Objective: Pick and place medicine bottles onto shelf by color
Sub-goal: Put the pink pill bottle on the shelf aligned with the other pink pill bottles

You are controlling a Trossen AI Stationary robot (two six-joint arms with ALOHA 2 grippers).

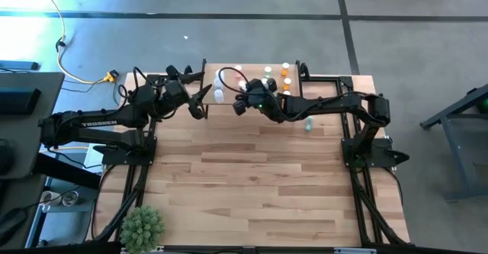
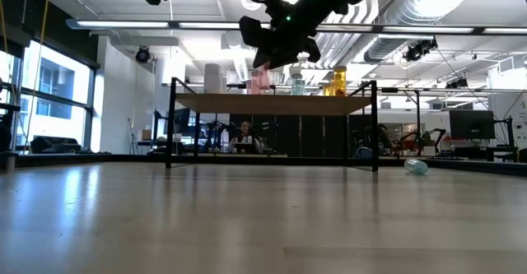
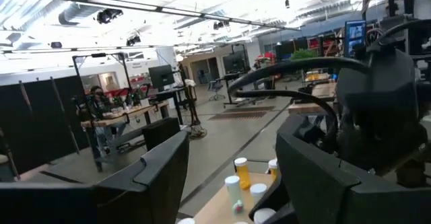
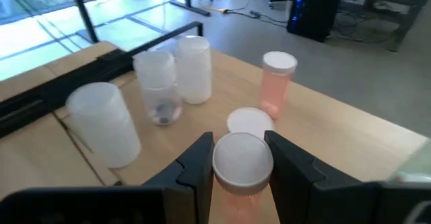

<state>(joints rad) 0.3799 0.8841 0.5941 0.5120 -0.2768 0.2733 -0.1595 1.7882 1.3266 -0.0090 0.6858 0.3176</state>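
The right gripper [image 4: 241, 158] was clamped on a pink bottle [image 4: 242, 165], one dark finger on each side of its white cap, and there it hung just above the shelf [image 4: 350, 133]. Right beneath and behind it stood another white cap [image 4: 250, 121], and beyond that a second pink bottle [image 4: 276, 83] stood upright on the wood. Three clear white bottles [image 4: 168, 83] were grouped to one side of the pink ones, all upright.

From overhead, the right gripper [image 1: 242, 101] sat over the near edge of the shelf [image 1: 252, 69], with orange bottles [image 1: 286, 75] and a green bottle [image 1: 268, 77] standing toward the shelf's right end.

Over to the left gripper [image 1: 200, 101]: its fingers [image 3: 161, 163] were spread wide with nothing between them, poised at the shelf's left edge, facing the right arm.

One bottle [image 1: 309, 124] lay on its side on the table [image 1: 259, 185], off the shelf, under the right arm. A spiky green plant [image 1: 142, 225] sat at the near left corner.
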